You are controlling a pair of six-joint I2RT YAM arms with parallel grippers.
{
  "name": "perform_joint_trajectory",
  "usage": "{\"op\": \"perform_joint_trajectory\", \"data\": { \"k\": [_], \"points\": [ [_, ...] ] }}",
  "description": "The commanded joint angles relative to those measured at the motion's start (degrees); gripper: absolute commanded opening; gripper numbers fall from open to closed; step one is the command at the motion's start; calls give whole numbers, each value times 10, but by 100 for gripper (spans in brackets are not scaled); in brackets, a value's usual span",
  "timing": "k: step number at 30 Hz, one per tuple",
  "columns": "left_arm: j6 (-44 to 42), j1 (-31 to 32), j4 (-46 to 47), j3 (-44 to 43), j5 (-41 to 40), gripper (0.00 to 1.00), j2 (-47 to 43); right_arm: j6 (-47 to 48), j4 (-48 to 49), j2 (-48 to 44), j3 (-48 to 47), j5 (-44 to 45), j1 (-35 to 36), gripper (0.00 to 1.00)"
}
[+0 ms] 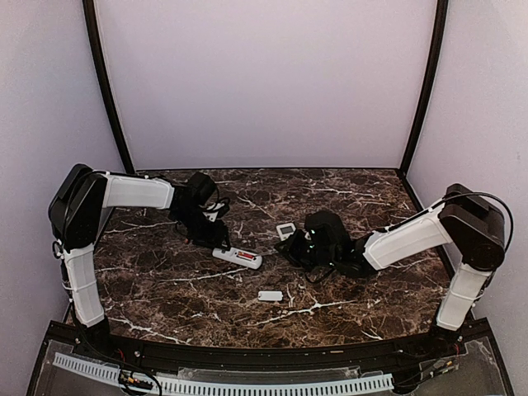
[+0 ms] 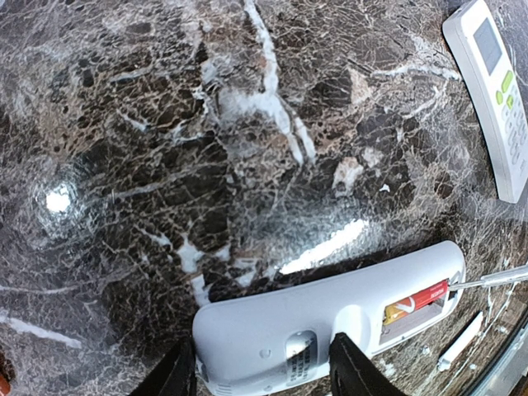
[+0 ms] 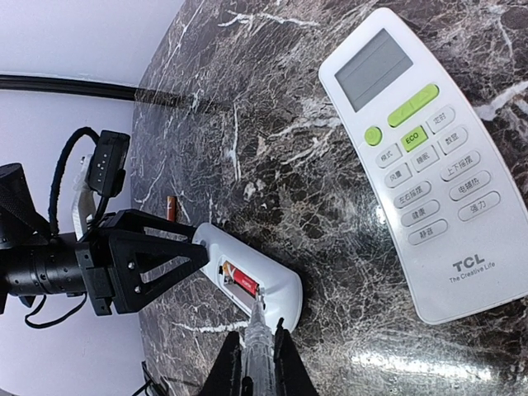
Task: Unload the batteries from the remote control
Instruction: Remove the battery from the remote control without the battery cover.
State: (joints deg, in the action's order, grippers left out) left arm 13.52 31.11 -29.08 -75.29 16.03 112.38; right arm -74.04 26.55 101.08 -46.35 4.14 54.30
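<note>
Nearest the arm bases, on the marble table [image 1: 165, 289], a loose white battery cover [image 1: 270, 295]. Just beyond, pinched in the jaws of the left gripper [image 2: 262, 371], a white remote [image 2: 330, 318] lying back-up, compartment open, one red-orange battery [image 2: 415, 300] inside; at that battery's end, the tip of a thin metal tool [image 3: 257, 313] clamped in the right gripper [image 3: 258, 355]. Farther back, face up, a TCL air-conditioner remote [image 3: 421, 157].

One end of the opened remote [image 2: 330, 318] is clamped by the left claw [image 2: 264, 373], the other blocked by the thin rod [image 3: 257, 326] in the right claw [image 3: 258, 371]. Bare counter [image 2: 165, 165] is left beyond, up to a second remote [image 3: 429, 165].
</note>
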Motion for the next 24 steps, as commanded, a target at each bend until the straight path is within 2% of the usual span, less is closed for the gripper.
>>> {"op": "perform_joint_trajectory", "data": {
  "k": [1, 14, 24],
  "points": [
    [-14, 16, -36, 8, -29, 53, 26, -16, 100, -4, -6, -27, 1, 0],
    [-29, 35, -53, 2, -90, 53, 36, -21, 129, -22, 4, -27, 0, 0],
    [-33, 41, -61, -2, -103, 53, 46, -18, 120, -34, 13, -16, -1, 0]
  ]
}}
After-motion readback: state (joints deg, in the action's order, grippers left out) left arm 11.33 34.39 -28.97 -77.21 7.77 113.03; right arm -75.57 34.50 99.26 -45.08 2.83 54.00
